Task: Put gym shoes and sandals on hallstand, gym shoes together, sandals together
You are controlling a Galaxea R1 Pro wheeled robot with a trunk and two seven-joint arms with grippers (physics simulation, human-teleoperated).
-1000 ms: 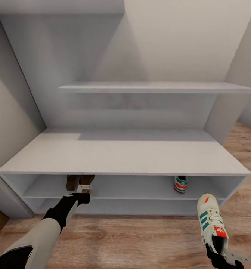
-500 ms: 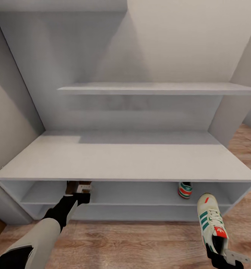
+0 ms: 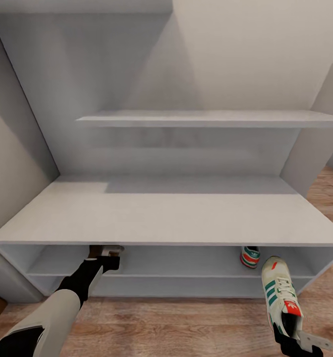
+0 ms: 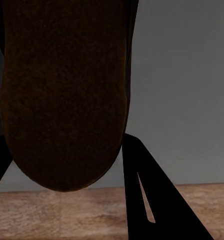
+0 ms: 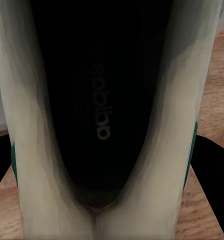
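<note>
The hallstand (image 3: pixel 176 213) is finished in smooth, matt pale grey-white panel. The corridor floor (image 3: pixel 186 327) is laid in light brown wood-grain planks with a faint sheen. The gym shoe (image 3: pixel 281 295) is made of smooth cream leather-look material with woven white laces. The sandal (image 4: pixel 62 95) is seen as dark brown, finely grained and matt.

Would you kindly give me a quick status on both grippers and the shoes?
Left gripper at upper bay of hallstand, shut on sandal. Right gripper shut on gym shoe, above corridor floor. Second gym shoe shelved. Path looks clear.
</note>
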